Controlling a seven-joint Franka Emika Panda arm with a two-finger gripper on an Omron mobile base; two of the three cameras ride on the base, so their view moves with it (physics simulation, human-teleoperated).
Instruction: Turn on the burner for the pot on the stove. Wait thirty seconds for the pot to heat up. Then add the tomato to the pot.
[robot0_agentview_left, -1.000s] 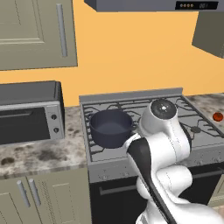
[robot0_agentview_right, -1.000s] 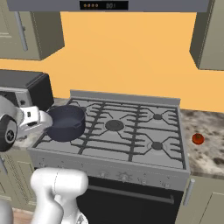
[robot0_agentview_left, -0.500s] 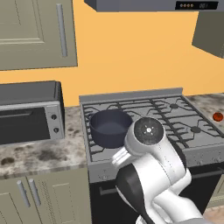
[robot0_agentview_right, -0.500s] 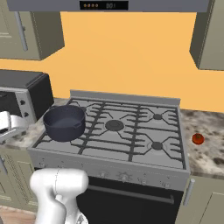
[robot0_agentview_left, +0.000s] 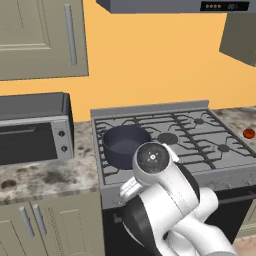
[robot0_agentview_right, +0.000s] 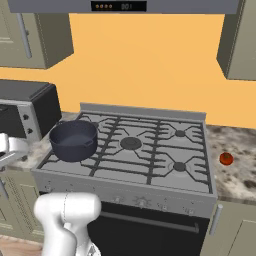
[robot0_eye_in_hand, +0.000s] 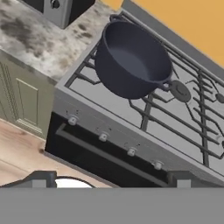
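Observation:
The dark pot (robot0_eye_in_hand: 131, 61) stands without a lid on the front left burner of the grey stove (robot0_eye_in_hand: 175, 127). It also shows as the pot (robot0_agentview_left: 125, 145) and the pot (robot0_agentview_right: 73, 140). My gripper (robot0_eye_in_hand: 111, 181) is open, its two tips far apart with nothing between them. It hangs above the front edge of the range and looks down on the stove top and the row of small knobs (robot0_eye_in_hand: 103, 137) below the pot. The tomato (robot0_agentview_right: 226, 158) lies on the counter right of the stove (robot0_agentview_right: 150, 150), far from the gripper, and shows again as the tomato (robot0_agentview_left: 248, 133).
A grey toaster oven (robot0_agentview_left: 32, 132) sits on the speckled counter (robot0_agentview_left: 45, 177) left of the range. Green cabinet doors (robot0_eye_in_hand: 24, 98) flank the dark oven door (robot0_eye_in_hand: 100, 162) with its bar handle. Wall cabinets and a range hood (robot0_agentview_right: 120, 6) hang above.
The arm has swung down and to the left, off the stove top toward the range's front edge. Pot and tomato have not moved. The gripper stays open.

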